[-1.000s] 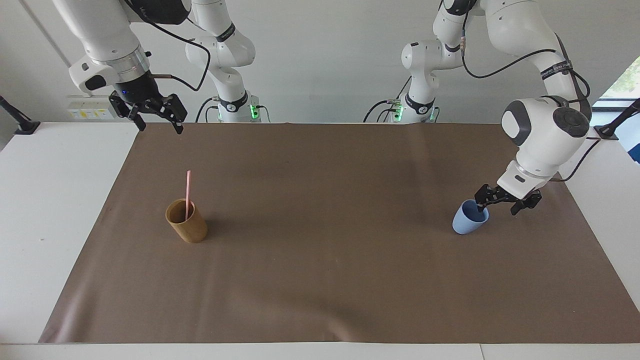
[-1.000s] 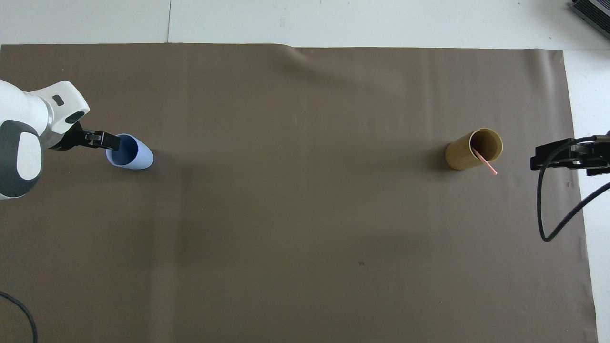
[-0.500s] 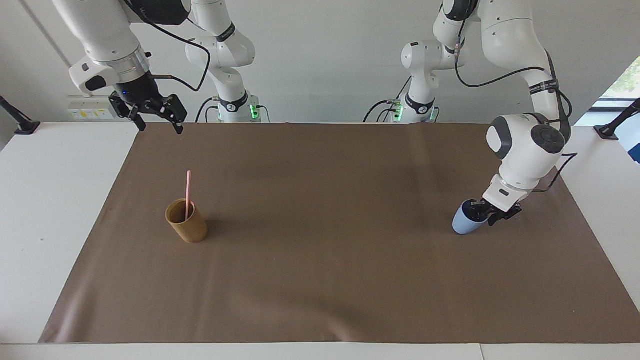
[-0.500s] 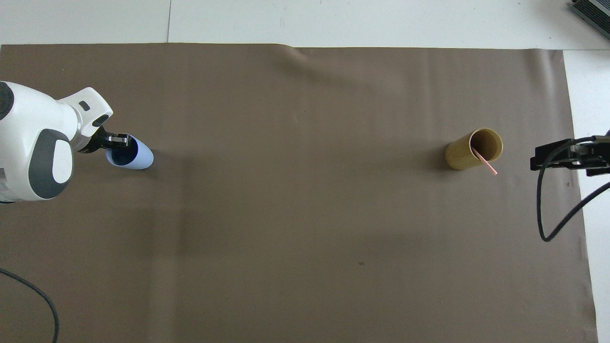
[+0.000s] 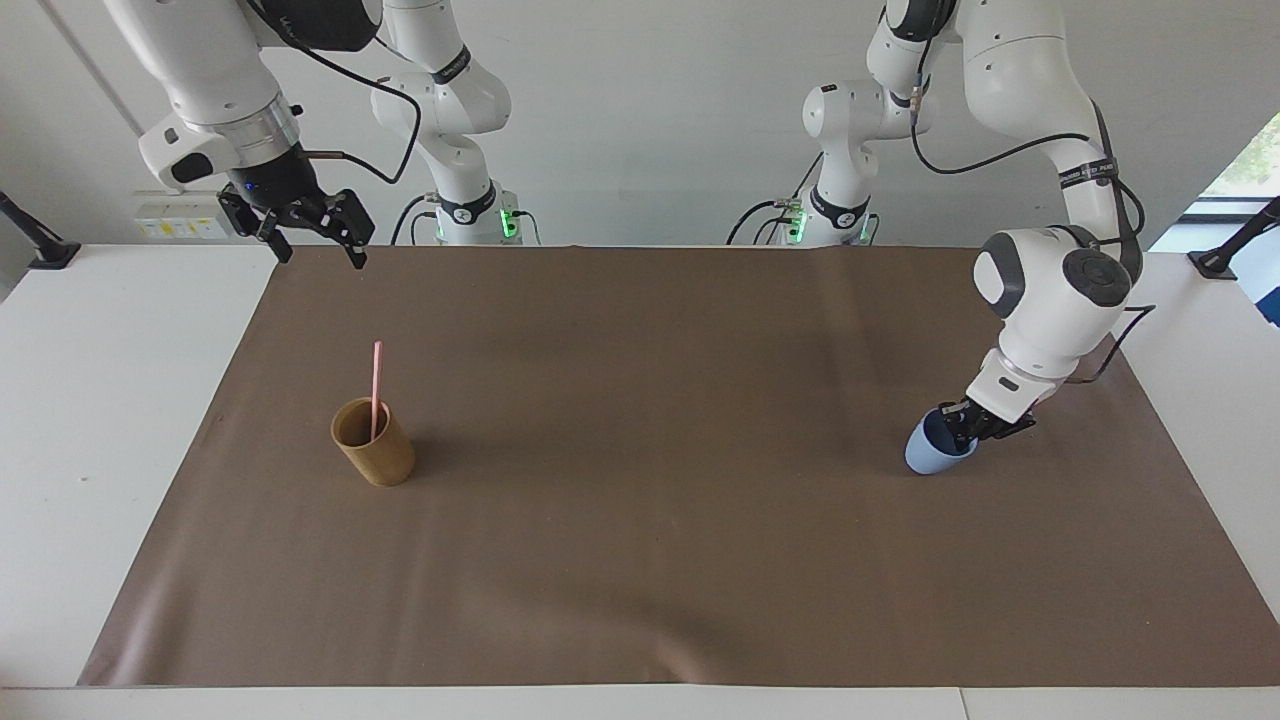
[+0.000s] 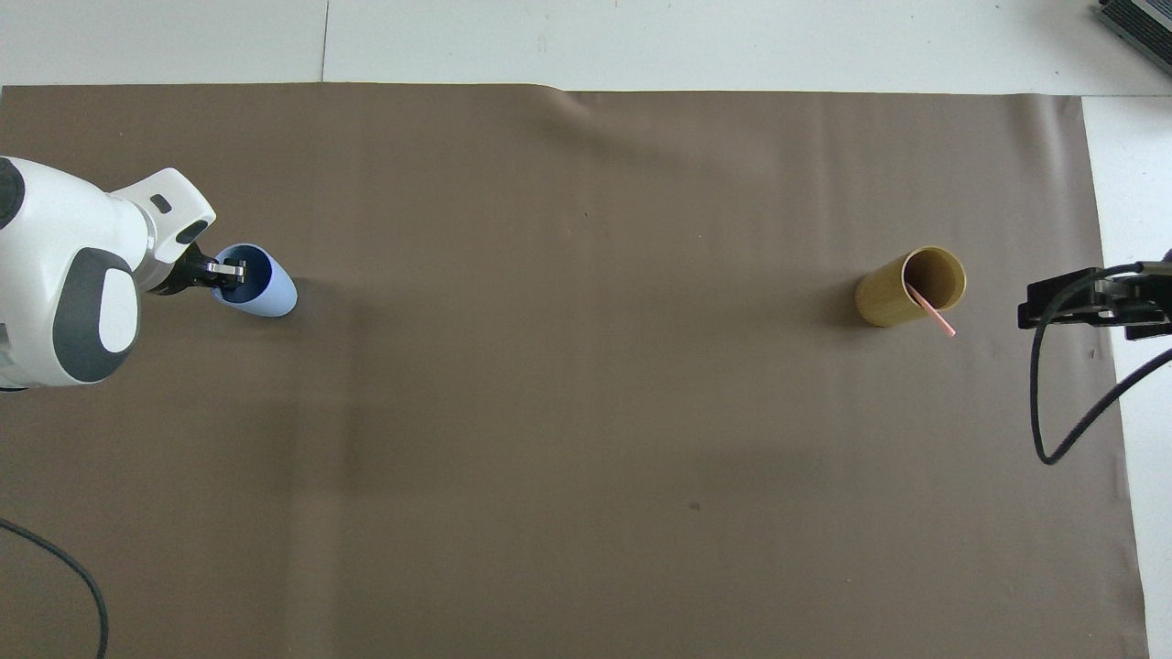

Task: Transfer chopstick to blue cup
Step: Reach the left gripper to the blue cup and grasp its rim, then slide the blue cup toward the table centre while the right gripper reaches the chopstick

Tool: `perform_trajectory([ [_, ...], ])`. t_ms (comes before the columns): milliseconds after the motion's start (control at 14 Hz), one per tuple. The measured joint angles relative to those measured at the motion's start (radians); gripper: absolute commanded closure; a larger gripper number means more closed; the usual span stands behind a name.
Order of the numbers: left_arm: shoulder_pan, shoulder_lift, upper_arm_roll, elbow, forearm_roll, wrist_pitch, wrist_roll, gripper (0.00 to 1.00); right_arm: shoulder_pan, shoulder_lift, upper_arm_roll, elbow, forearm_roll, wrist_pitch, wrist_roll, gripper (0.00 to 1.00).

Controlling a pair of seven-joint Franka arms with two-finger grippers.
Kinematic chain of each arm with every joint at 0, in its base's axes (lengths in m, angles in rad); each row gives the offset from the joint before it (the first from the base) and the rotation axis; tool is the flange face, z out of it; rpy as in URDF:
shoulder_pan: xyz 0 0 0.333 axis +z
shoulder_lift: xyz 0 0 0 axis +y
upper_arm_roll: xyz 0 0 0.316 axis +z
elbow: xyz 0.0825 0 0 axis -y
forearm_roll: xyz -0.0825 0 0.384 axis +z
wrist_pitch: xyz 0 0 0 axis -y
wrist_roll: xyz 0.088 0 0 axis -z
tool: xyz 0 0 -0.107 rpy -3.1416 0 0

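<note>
Cups — two, blue cup (image 5: 934, 450) gripper-held (image 5: 958, 424) — one chopstick (image 5: 376, 388)

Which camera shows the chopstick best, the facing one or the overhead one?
The facing view. There the chopstick stands nearly upright in the tan cup, with most of its length showing above the rim. The overhead view looks steeply down on it, so only a short pink sliver pokes past the rim.
</note>
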Motion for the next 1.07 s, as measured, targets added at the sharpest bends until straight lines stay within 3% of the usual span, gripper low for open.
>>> perform_trajectory([
  [429,-0.069,-0.03,-0.011,0.01,0.0,-0.025,-0.045,1.0,-0.012,0.018,-0.001,-0.053,0.031,0.12,0.0,0.0],
  [1071,-0.44,-0.062,-0.021,-0.036,-0.002,0.044,-0.627,1.0,-0.058,0.261,0.0,-0.073,0.197,0.317,0.135,0.0],
])
